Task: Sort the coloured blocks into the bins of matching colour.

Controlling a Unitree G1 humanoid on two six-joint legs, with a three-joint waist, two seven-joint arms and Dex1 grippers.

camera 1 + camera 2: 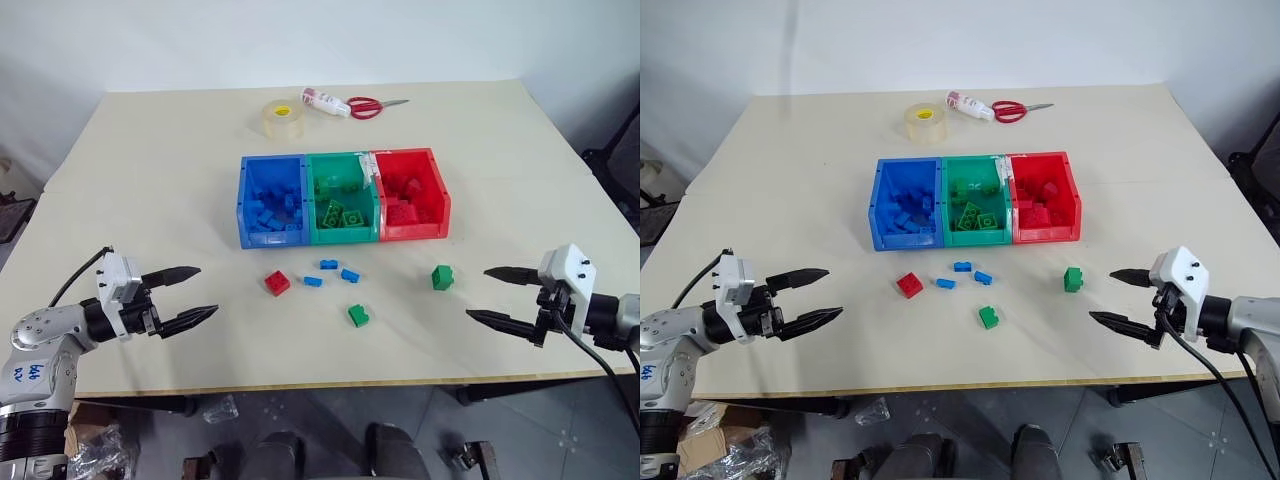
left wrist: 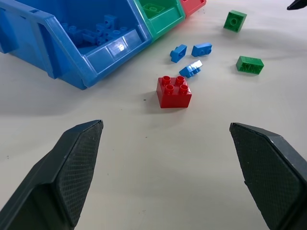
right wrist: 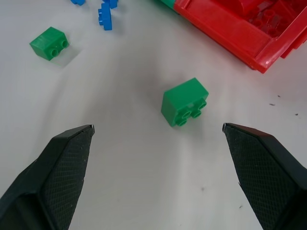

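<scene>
Blue bin [image 1: 245,215], green bin [image 1: 343,236], red bin [image 1: 438,205]: matching blocks inside.

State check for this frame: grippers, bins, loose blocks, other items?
left gripper: open, empty
right gripper: open, empty
bins: upright, partly filled
red block: loose on table
blue blocks: three, loose
green blocks: two, loose
tape roll: lying flat
scissors: closed

Robot test room or lab, suggested by a plain cream counter [image 1: 150,170] set against bare white walls [image 1: 300,40], a grey floor [image 1: 330,410] seen below its front edge, crumpled plastic wrap [image 1: 100,450] left underneath
</scene>
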